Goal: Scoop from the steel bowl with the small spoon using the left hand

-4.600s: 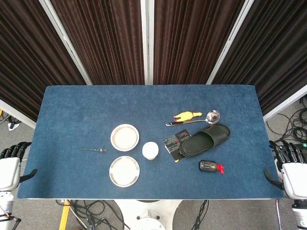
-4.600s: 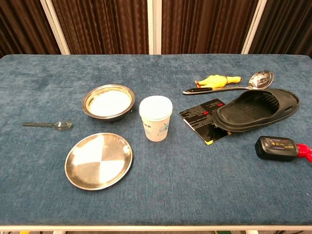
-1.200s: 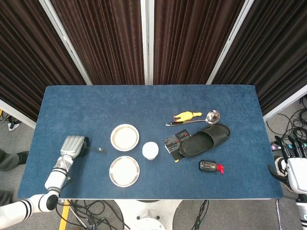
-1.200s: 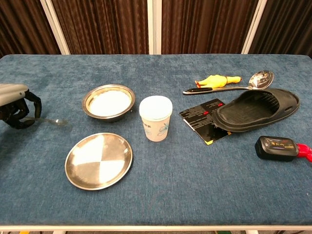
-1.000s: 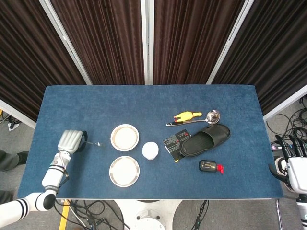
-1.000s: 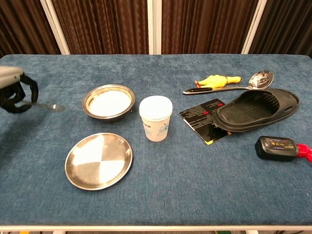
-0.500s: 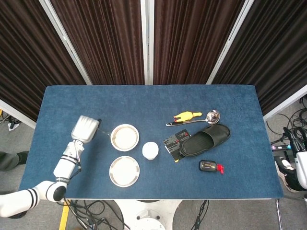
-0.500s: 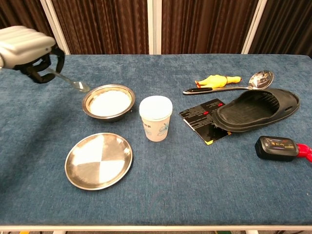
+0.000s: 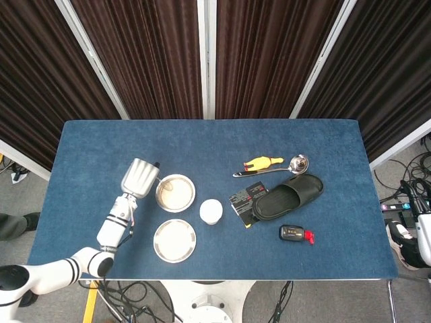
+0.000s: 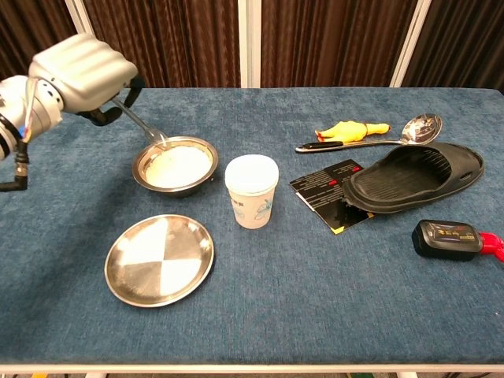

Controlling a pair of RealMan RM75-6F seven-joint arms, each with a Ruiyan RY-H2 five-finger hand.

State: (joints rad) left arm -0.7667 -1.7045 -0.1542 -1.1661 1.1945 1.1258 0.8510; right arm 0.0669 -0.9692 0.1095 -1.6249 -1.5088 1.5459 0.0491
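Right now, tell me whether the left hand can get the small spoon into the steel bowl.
Probably yes. The left hand holds the small spoon angled down, its tip at the steel bowl's far-left rim, and nothing stands between them.

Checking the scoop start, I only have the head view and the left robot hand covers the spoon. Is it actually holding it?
Observer: Yes. Chest view shows the left robot hand gripping the spoon by the handle end, with the handle slanting down and to the right out of the fist.
Operator: Where's the tip relative to the bowl?
Observer: At the far-left rim of the bowl, right at the edge of the white contents.
Operator: Loaded yet?
Observer: Can't tell. The tip is too small to show whether it holds anything, but it sits low at the rim, not lifted clear.
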